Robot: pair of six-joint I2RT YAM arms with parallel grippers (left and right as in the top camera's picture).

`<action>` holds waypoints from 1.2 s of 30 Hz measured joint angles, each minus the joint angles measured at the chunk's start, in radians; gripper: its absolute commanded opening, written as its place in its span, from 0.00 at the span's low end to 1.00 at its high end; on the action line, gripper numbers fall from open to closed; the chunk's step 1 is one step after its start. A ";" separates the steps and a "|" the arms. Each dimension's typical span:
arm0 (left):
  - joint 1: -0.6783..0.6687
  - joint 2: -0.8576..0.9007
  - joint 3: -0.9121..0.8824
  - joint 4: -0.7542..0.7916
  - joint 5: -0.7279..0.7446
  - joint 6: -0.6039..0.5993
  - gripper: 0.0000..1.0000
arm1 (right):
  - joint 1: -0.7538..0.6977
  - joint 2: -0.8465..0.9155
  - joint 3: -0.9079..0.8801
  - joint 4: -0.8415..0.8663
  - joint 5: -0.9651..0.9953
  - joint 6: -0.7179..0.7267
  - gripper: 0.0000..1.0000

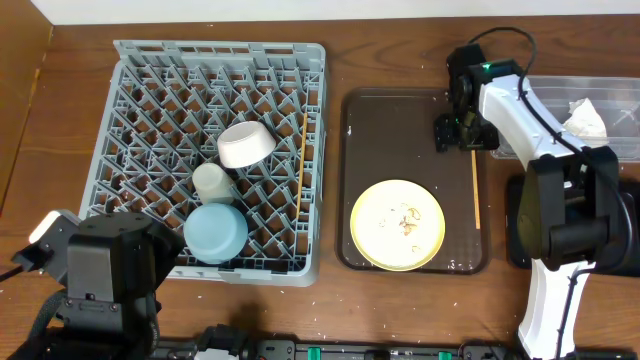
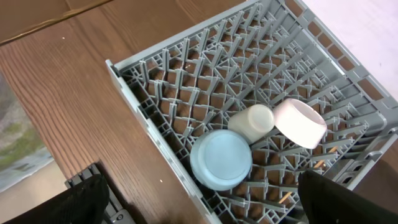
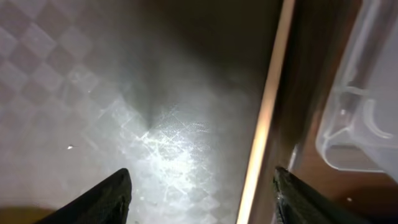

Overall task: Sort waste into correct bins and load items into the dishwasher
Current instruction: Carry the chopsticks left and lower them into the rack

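Note:
The grey dish rack [image 1: 150, 90] holds the white bowl [image 1: 246, 144], the small white cup [image 1: 210, 182], the light blue cup [image 1: 215, 232] and one chopstick [image 1: 300, 165]. The left wrist view shows the rack [image 2: 186, 68], bowl [image 2: 300, 122], white cup [image 2: 252, 122] and blue cup [image 2: 221, 158]. My left gripper [image 2: 199, 205] is open and empty over the rack's near edge. A second chopstick [image 1: 475, 195] lies along the tray's right side. My right gripper [image 1: 462, 132] is open low over its far end; the chopstick [image 3: 264, 118] lies between the fingers [image 3: 205, 199]. The pale yellow plate [image 1: 397, 224] carries crumbs [image 1: 408, 218].
The dark brown serving tray [image 1: 365, 130] lies mid-table. The clear tub [image 1: 610, 95] at the right holds the white napkin [image 1: 585, 118]; its corner shows in the right wrist view [image 3: 360, 118]. The black bin [image 1: 518, 235] is mostly hidden by my right arm.

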 measured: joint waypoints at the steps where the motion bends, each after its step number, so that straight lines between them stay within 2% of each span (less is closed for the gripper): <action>1: 0.000 0.000 0.000 0.000 0.000 0.000 0.98 | 0.000 0.000 -0.012 0.008 0.000 0.000 0.72; 6: 0.000 0.000 0.000 0.000 0.000 0.000 0.98 | -0.003 0.004 -0.076 0.040 -0.005 -0.004 0.71; 9: 0.000 0.000 0.000 0.000 0.000 0.000 0.98 | -0.006 0.003 -0.094 0.061 -0.024 -0.008 0.66; 10: 0.000 0.000 0.000 0.000 0.000 0.000 0.98 | -0.006 0.000 -0.098 0.068 -0.025 -0.010 0.60; 11: 0.000 0.000 0.000 0.000 0.000 0.000 0.98 | -0.006 -0.004 -0.106 0.078 -0.025 -0.009 0.49; 13: 0.000 0.000 0.000 0.000 0.000 0.000 0.98 | -0.006 -0.015 -0.126 0.102 -0.025 -0.011 0.22; 14: 0.000 0.000 0.000 0.000 0.000 0.000 0.98 | -0.006 -0.021 -0.137 0.114 -0.025 -0.015 0.03; 15: 0.000 0.000 0.000 0.000 0.000 0.000 0.98 | -0.006 -0.026 -0.146 0.119 -0.024 -0.016 0.01; 23: 0.000 0.000 0.000 0.000 0.000 0.000 0.98 | -0.011 -0.032 -0.130 0.066 -0.149 -0.005 0.01; 28: 0.000 0.000 0.000 0.001 0.000 0.000 0.98 | -0.011 -0.034 0.042 0.002 -0.313 0.029 0.01; 32: 0.000 0.000 0.000 0.000 0.000 0.000 0.98 | 0.008 -0.066 0.209 0.048 -0.473 0.101 0.01; 36: 0.000 0.000 0.000 0.000 0.000 0.000 0.98 | 0.084 -0.098 0.255 0.161 -0.537 0.184 0.01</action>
